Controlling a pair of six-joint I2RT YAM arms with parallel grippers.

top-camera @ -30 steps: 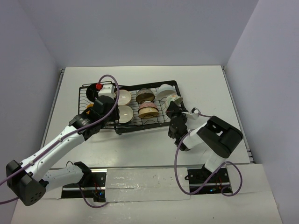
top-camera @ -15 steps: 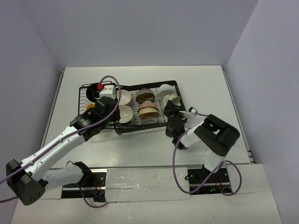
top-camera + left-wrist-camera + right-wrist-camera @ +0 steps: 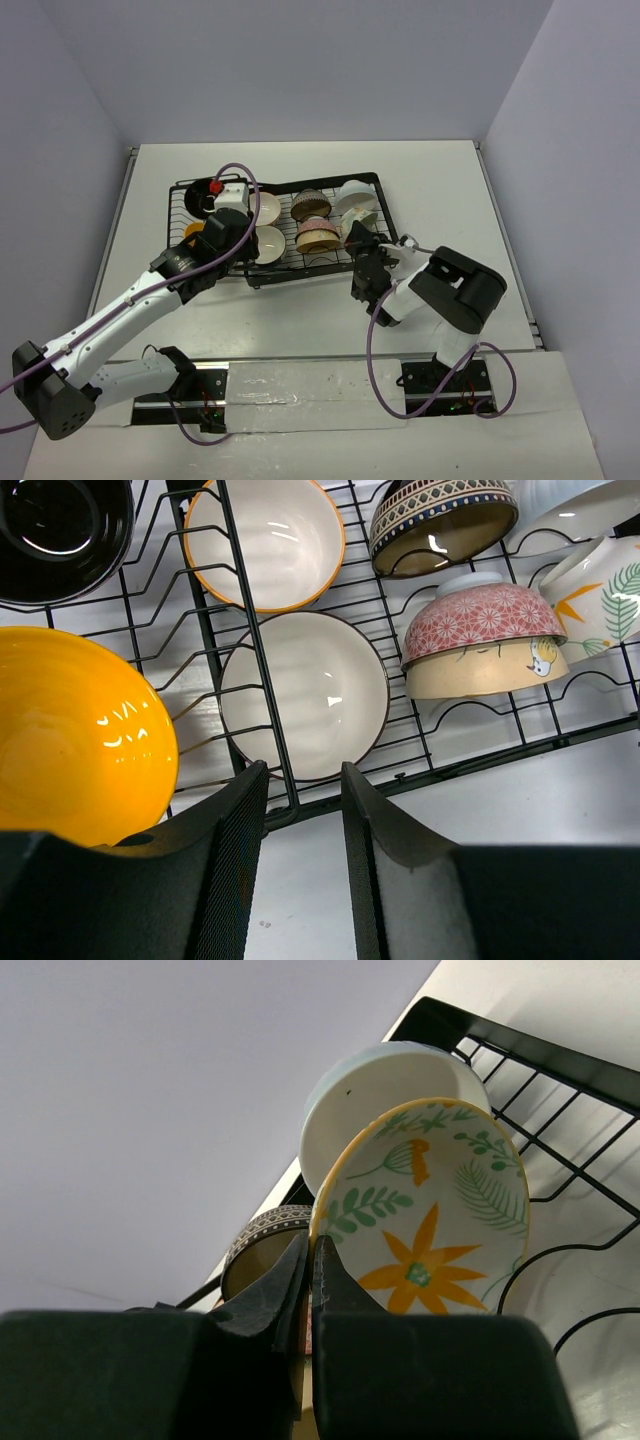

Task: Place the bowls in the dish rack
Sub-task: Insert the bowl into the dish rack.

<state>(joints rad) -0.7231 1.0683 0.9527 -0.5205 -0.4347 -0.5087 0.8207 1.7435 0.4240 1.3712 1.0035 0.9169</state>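
Observation:
The black wire dish rack (image 3: 330, 185) holds several bowls. My left gripper (image 3: 303, 775) hovers open over the rack's near edge with nothing between its fingers; in the overhead view it (image 3: 232, 215) hangs above the rack's left part. Under it lie an orange-yellow bowl (image 3: 80, 735), a black bowl (image 3: 55, 530) and two white bowls (image 3: 305, 695). My right gripper (image 3: 310, 1245) is shut on the rim of a flower-painted bowl (image 3: 430, 1220), held on edge at the rack's right end (image 3: 362, 225). Behind it stands a white bowl (image 3: 385, 1090).
A brown patterned bowl (image 3: 311, 203) and a pink bowl stacked on a cream one (image 3: 318, 235) stand in the rack's middle. The rack's rim wire (image 3: 530, 1050) runs close beside the held bowl. Walls close the table on three sides.
My right arm has swung left and inward, carrying the flower-painted bowl a little nearer the pink bowl. The left arm has barely shifted.

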